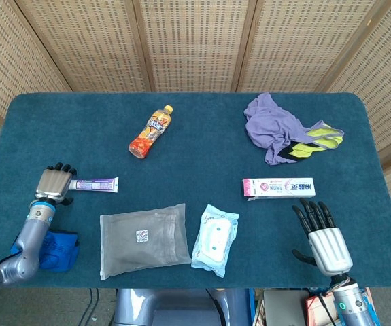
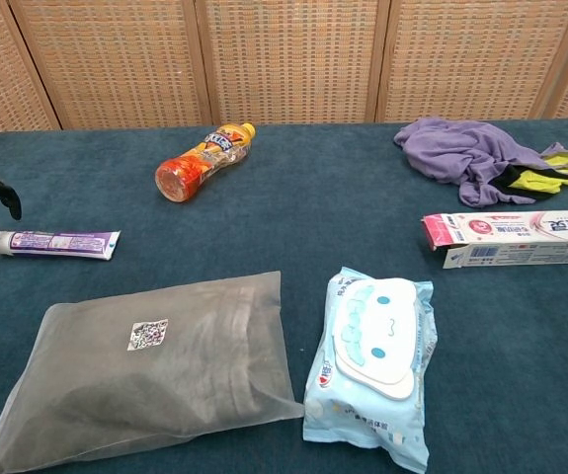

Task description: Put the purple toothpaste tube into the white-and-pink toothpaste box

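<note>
The purple toothpaste tube [image 1: 94, 184] [image 2: 56, 242] lies flat on the blue table, left of centre, with its white cap pointing left. My left hand [image 1: 54, 183] hovers at the cap end with its fingers apart and nothing in them. Only its dark fingertips [image 2: 5, 196] show at the left edge of the chest view. The white-and-pink toothpaste box [image 1: 279, 187] [image 2: 514, 237] lies on its side at the right. My right hand [image 1: 323, 238] stays open near the front right edge, just below the box and apart from it.
An orange drink bottle [image 1: 151, 131] lies at the back, and a purple cloth [image 1: 273, 125] with a yellow-black item lies at the back right. A grey plastic bag [image 1: 144, 238] and a wipes pack [image 1: 215, 239] lie in front. A blue cloth [image 1: 54, 248] sits under my left forearm.
</note>
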Controlling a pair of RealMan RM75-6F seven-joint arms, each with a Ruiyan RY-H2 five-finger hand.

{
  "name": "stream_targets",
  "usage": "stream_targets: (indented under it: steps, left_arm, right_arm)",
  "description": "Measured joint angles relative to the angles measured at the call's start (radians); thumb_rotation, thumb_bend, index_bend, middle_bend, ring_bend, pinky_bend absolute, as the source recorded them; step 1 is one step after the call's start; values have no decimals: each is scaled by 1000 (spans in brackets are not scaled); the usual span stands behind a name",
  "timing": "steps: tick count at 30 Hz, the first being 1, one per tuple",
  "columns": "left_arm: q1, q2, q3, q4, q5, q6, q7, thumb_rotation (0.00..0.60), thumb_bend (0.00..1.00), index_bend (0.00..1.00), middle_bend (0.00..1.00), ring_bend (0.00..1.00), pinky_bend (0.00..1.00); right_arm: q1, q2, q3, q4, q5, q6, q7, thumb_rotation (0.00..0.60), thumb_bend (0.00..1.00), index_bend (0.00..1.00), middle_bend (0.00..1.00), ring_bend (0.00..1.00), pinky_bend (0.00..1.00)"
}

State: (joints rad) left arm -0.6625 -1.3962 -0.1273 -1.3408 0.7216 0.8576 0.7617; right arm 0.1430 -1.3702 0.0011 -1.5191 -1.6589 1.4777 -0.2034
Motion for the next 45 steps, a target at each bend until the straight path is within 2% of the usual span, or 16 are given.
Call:
stream_targets:
  steps: [18, 24, 26, 29, 35, 45]
  left_arm:
    - [-63, -110, 13, 125, -47, -4, -5, 600, 272, 387, 275, 200, 268]
    - [-73, -140, 17, 152, -35, 1, -18, 600, 271, 511, 380, 295, 336]
    - [-73, -151, 20, 164, -26, 5, -25, 600, 273, 598, 459, 358, 380]
    - [-71, -165, 22, 179, -5, 14, -48, 600, 300, 720, 568, 446, 445]
    - [-57, -194, 22, 218, 89, 58, -124, 600, 351, 830, 662, 529, 509]
    - [-39, -183, 23, 223, 245, 135, -210, 600, 362, 850, 672, 544, 516]
  right_arm:
    - [-1, 1, 1, 5, -3, 9, 16, 600, 151, 0, 0, 0, 0]
    - [-3, 2, 4, 7, -2, 15, 22, 600, 152, 0, 0, 0, 0]
    - [-3, 2, 5, 7, -2, 18, 24, 600, 152, 0, 0, 0, 0]
    - [-4, 3, 5, 7, -4, 22, 28, 600, 151, 0, 0, 0, 0]
    - [-5, 2, 4, 10, -9, 27, 33, 600, 151, 0, 0, 0, 0]
    - [-5, 5, 4, 6, -5, 25, 36, 600, 151, 0, 0, 0, 0]
